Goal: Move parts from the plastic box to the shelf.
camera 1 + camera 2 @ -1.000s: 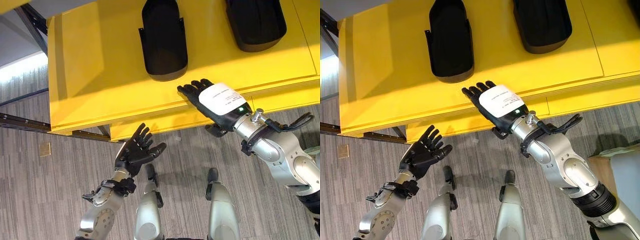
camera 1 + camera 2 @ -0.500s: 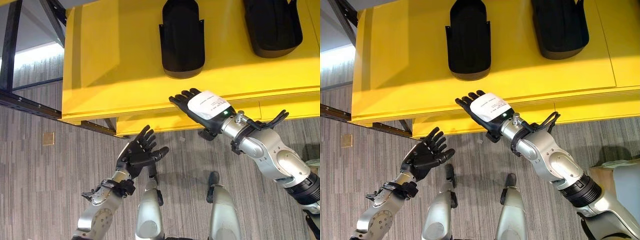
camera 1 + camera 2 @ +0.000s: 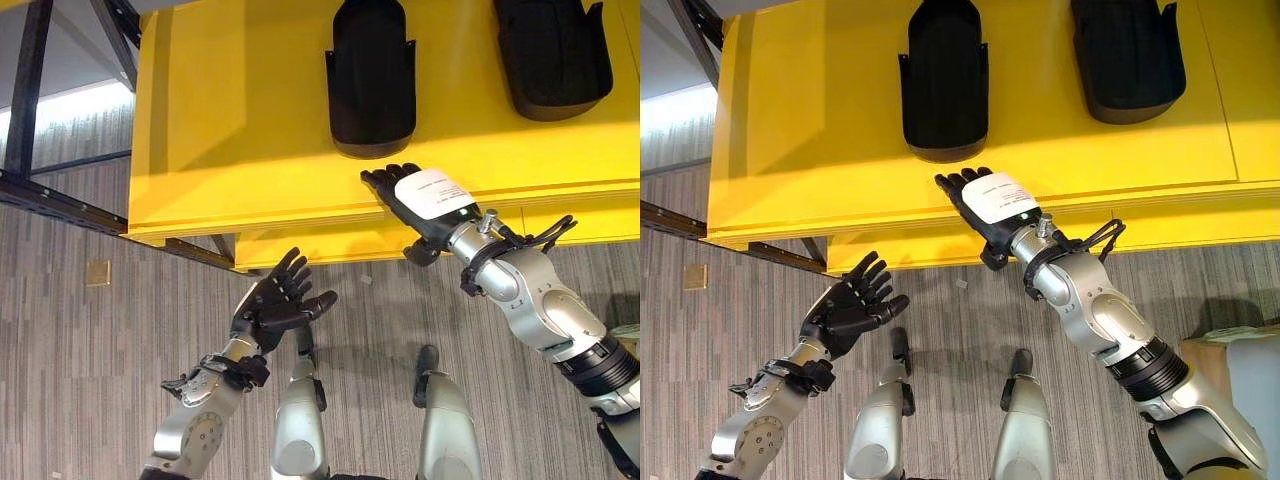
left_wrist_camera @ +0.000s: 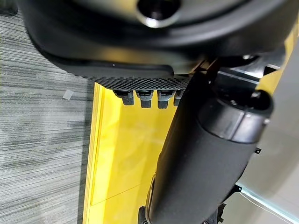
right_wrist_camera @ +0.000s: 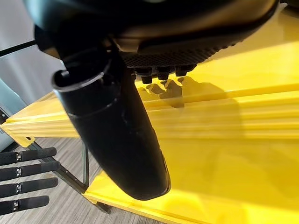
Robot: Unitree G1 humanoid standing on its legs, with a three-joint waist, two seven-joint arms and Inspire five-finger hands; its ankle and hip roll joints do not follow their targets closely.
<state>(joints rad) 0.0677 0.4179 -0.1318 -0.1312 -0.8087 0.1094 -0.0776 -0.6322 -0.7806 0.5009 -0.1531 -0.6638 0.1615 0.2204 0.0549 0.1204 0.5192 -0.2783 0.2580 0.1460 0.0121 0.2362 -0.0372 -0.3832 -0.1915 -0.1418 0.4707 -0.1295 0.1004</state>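
Observation:
Two black moulded parts lie on the yellow shelf: one part near the middle and another part to the right. My right hand hovers flat over the shelf's front edge, just in front of the middle part, fingers straight and empty. Its thumb and fingertips show above the yellow surface in the right wrist view. My left hand is held open over the floor, below the shelf's front edge, holding nothing. Its own thumb shows in the left wrist view against the shelf.
A lower yellow shelf level juts out under the top one. A dark metal frame runs off to the left. Grey striped carpet covers the floor in front of the shelf. A pale box corner shows at far right.
My right hand has moved slightly forward over the shelf edge towards the middle part. The left hand has stayed about where it was, open. The camera shifted a little.

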